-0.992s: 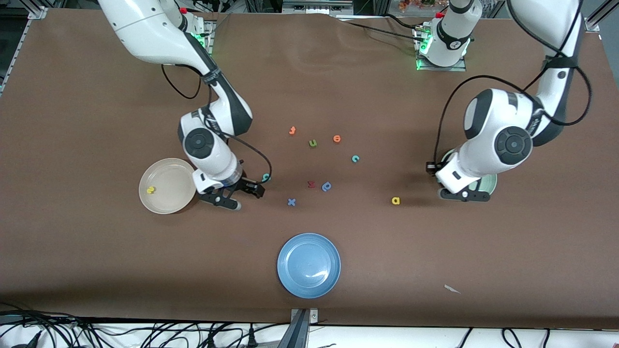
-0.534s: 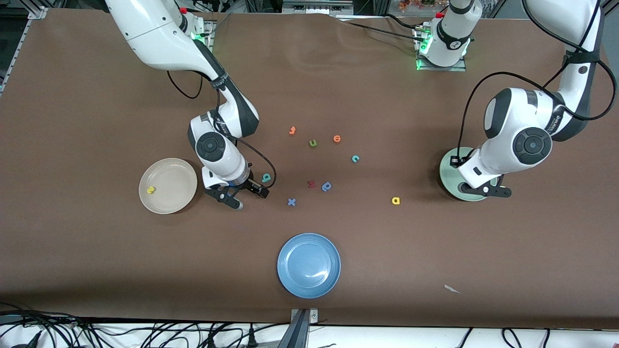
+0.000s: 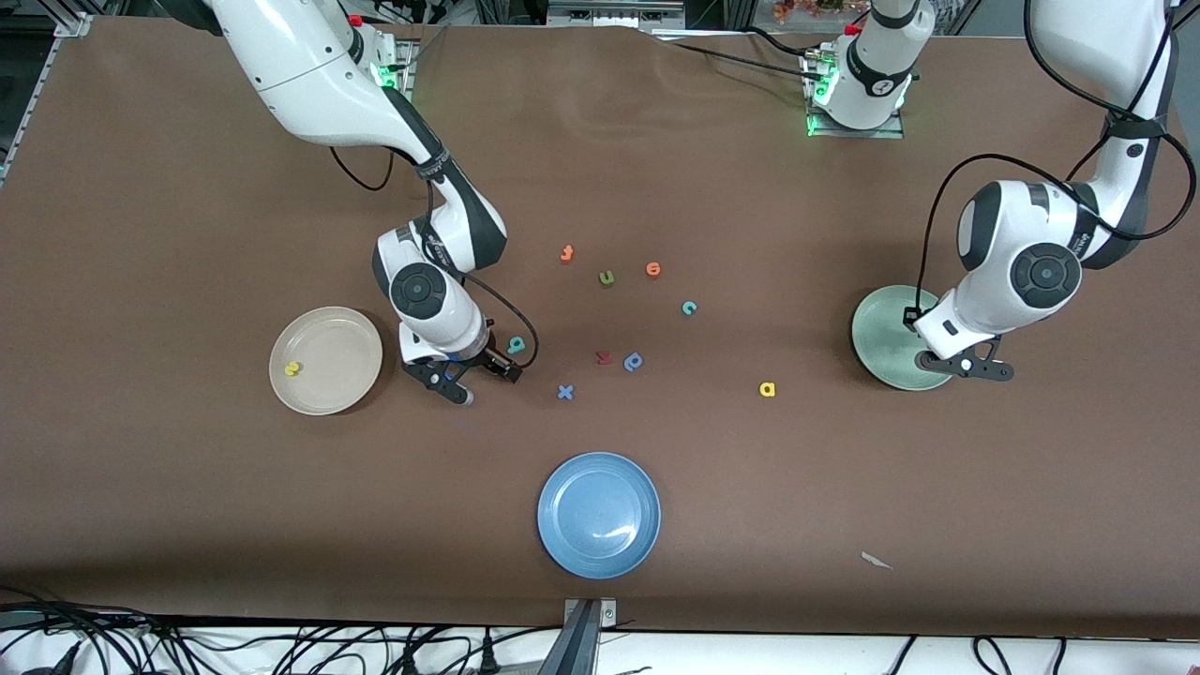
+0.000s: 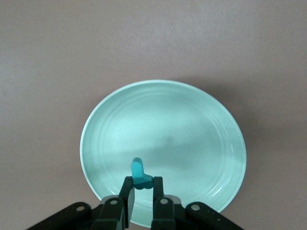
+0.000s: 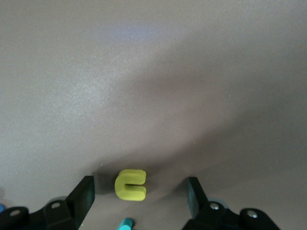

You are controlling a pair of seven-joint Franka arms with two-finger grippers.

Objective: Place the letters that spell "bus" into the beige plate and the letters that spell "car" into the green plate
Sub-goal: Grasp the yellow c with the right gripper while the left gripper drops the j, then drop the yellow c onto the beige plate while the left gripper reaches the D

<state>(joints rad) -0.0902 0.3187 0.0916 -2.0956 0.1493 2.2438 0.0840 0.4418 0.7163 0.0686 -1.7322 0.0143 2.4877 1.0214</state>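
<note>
Yellow "u" (image 5: pixel 130 184): lay flat on the table, centred between the right gripper (image 5: pixel 140 196)'s spread fingers, just under it.
Left gripper (image 4: pixel 141 189): pinched a teal "r" (image 4: pixel 139 175) over the green plate (image 4: pixel 201 129).

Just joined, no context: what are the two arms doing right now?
Sorting foam letters onto plates. The left gripper holds a teal letter over the green plate, not yet dropped. The right gripper is open around a yellow "u" on the table, beside the beige plate, which holds one yellow letter. The "c" and "a" lie on the table.
</note>
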